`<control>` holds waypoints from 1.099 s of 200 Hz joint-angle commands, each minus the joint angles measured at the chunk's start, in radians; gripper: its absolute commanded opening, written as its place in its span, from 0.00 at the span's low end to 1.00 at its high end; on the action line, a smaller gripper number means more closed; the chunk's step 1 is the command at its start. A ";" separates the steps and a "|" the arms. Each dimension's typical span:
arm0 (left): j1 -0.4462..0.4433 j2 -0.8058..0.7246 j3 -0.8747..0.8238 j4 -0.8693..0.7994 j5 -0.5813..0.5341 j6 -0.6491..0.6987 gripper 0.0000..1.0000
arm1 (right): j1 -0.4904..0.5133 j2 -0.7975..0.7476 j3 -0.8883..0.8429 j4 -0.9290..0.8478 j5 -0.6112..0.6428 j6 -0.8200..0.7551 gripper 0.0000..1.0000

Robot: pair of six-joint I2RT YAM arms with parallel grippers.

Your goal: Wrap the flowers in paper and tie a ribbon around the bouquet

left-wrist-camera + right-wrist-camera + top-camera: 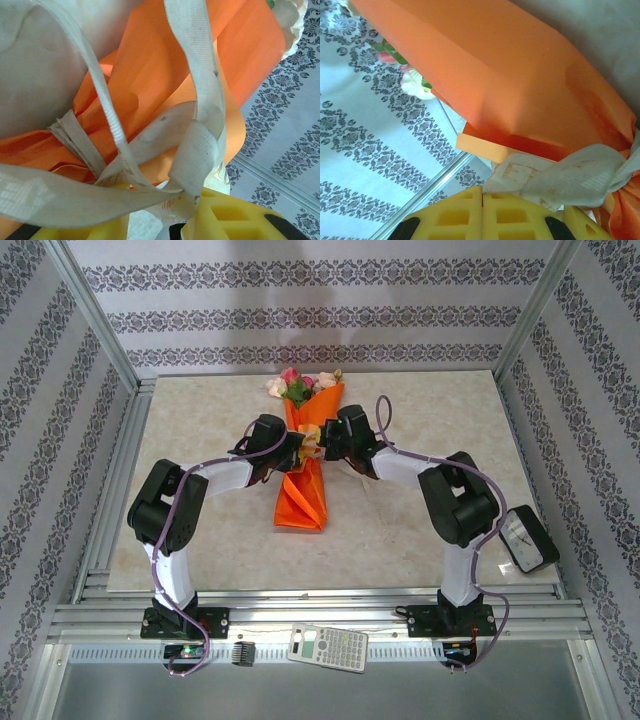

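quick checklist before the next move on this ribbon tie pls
1. ribbon wrapped round the paper: ok.
2. right gripper shut on the ribbon end: ok.
3. left gripper gripping ribbon: not ok, jaws apart, strand draped across.
4. knot pulled tight: not ok, loops slack.
5. flowers showing at the wide end of the bouquet: ok.
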 commanded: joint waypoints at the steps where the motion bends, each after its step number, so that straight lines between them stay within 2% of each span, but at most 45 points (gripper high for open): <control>1: 0.004 -0.017 0.023 0.009 -0.020 0.004 0.35 | -0.017 -0.038 -0.038 -0.001 0.026 -0.034 0.00; 36: 0.004 -0.035 0.013 0.002 -0.030 0.003 0.36 | -0.032 -0.062 -0.077 0.006 0.018 -0.043 0.00; 59: 0.005 -0.086 0.015 -0.042 -0.038 0.007 0.45 | -0.038 -0.065 -0.100 0.027 0.013 -0.045 0.00; 80: 0.012 -0.176 0.046 -0.241 -0.082 0.063 0.48 | -0.042 -0.052 -0.095 0.050 0.001 -0.045 0.00; 94: 0.034 -0.228 0.071 -0.412 -0.108 0.106 0.54 | -0.042 -0.049 -0.091 0.056 0.003 -0.050 0.00; 116: 0.091 -0.249 0.059 -0.546 -0.067 0.093 0.58 | -0.045 -0.041 -0.091 0.071 0.000 -0.053 0.00; 123: 0.109 -0.247 0.042 -0.543 -0.053 0.076 0.59 | -0.047 -0.041 -0.091 0.072 -0.001 -0.053 0.00; 150: 0.144 -0.181 0.005 -0.444 0.028 -0.026 0.75 | -0.046 -0.036 -0.088 0.073 -0.005 -0.061 0.00; 157: 0.144 -0.151 0.008 -0.407 0.046 -0.047 0.86 | -0.046 -0.035 -0.086 0.072 -0.007 -0.063 0.00; 160: 0.145 -0.137 0.010 -0.392 0.052 -0.056 0.97 | -0.046 -0.034 -0.087 0.072 -0.007 -0.063 0.00; 162: 0.144 -0.128 0.011 -0.384 0.058 -0.062 0.99 | -0.045 -0.033 -0.086 0.073 -0.008 -0.063 0.00; 181: 0.136 -0.058 0.021 -0.297 0.096 -0.142 1.00 | -0.044 -0.032 -0.087 0.075 -0.008 -0.063 0.00; 220: 0.106 -0.048 0.074 -0.329 0.062 -0.219 1.00 | -0.043 -0.032 -0.088 0.072 -0.007 -0.064 0.00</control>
